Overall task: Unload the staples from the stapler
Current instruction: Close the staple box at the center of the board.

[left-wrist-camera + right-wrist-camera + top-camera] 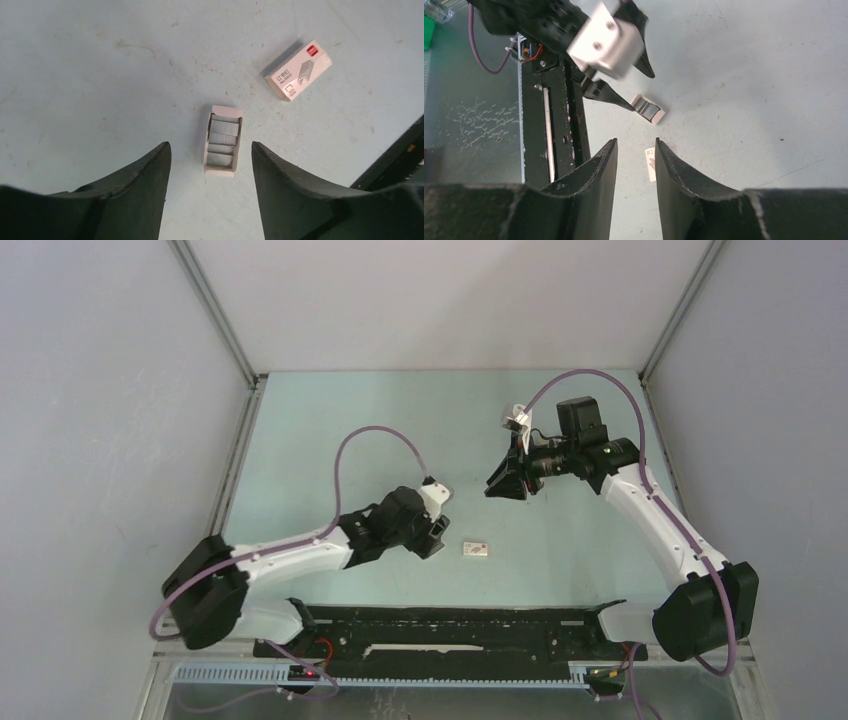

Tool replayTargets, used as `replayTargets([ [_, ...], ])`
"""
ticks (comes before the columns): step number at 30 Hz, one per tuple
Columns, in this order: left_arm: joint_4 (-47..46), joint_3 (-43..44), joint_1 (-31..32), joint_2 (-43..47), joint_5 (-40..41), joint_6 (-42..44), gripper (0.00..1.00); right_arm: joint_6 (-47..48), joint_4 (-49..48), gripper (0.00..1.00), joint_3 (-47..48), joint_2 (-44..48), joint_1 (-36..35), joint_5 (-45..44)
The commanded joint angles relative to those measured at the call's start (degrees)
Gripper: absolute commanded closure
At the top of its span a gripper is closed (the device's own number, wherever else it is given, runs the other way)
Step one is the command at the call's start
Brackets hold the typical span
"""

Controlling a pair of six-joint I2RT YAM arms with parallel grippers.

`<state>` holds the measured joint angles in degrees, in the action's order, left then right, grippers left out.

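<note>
Left wrist view: staples (224, 129), grey strips in open white tray (225, 110), frame centre, seen between left gripper (210, 147) fingers, which are spread apart and empty. Closed staple box (298, 70), upper right. Right gripper (636, 145): fingers parted, nothing held.

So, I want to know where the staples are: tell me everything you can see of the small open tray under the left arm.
The open tray is a small white cardboard sleeve insert with low walls and a short flap at its far end. Inside lie grey metal staple strips, several rows overlapping in steps. It rests flat on the pale table, lengthwise between the fingers of the open left gripper, which touch neither side of it in the wrist view. A closed labelled box lies apart from it.
</note>
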<state>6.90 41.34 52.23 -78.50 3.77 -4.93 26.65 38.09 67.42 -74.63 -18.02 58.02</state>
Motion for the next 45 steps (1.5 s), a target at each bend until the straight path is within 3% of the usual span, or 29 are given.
replayTargets([
  [1,-4.98,-4.60,0.17,10.48,4.21,-3.76,0.31,0.51,0.10,0.58,0.06,1.13,0.16,1.11],
  [4,-6.64,-8.77,0.14,18.69,7.11,-5.72,0.23,0.63,0.15,0.57,0.14,1.12,0.18,1.11],
  [9,-11.18,-15.95,0.05,29.32,7.71,-9.54,0.01,0.69,0.23,0.58,0.12,0.86,-0.04,0.96],
  [20,-11.77,-23.82,-0.98,32.83,6.90,-20.81,0.00,0.78,0.23,0.58,0.01,0.01,-0.34,0.34],
  [36,-21.68,-31.33,-0.90,32.85,-1.02,-31.76,0.23,0.86,0.27,0.58,0.12,0.00,-0.52,0.27],
  [45,-25.32,-32.37,-0.96,29.34,-4.88,-34.88,0.55,0.92,0.29,0.58,0.08,-0.02,-0.44,0.18],
])
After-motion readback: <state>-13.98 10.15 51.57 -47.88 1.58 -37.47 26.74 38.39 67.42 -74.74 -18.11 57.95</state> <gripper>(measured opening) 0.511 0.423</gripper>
